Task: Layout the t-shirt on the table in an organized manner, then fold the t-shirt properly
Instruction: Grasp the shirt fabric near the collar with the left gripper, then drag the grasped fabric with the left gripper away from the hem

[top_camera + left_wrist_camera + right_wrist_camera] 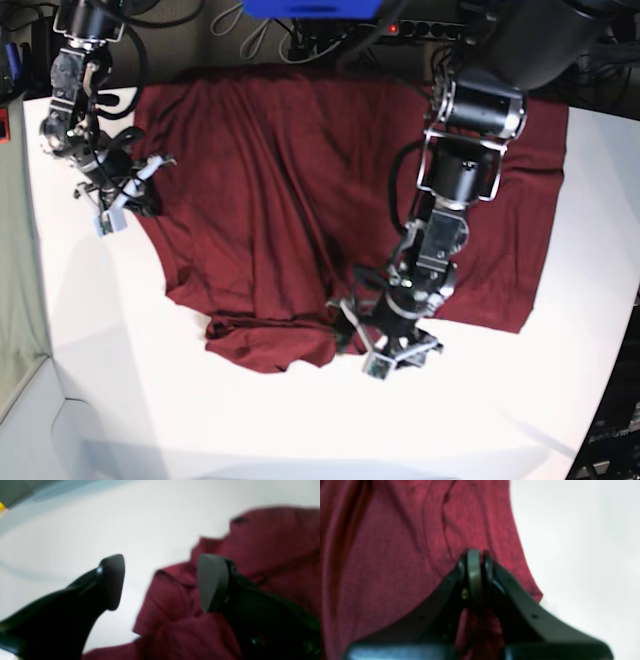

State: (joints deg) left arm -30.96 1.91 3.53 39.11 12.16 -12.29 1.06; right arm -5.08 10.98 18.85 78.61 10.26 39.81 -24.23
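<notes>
**Left gripper open at the front hem, right gripper clamped on the shirt's edge**

Left gripper [160, 582]: black, the two dark pads held wide apart with nothing between them. It is seen poised over the front edge of the plain dark maroon knit t-shirt [300, 190], where the cloth is bunched into rumpled folds. One pad is seen over bare surface, the other over cloth; contact with the fabric cannot be judged from the blurred wrist view.

Right gripper [476, 562]: black, jaws pressed together on a pinch of the maroon fabric, a tuck of cloth being visible behind the pads. The grip is taken at the garment's side edge, just beside the bare surface.

The t-shirt is spread across the far half of the broad matte white worktop [250, 420], creased lengthwise down the middle, its near hem uneven and crumpled toward the centre. The right-hand portion in the base view lies flatter. The near half of the worktop is seen uncovered by cloth.
</notes>
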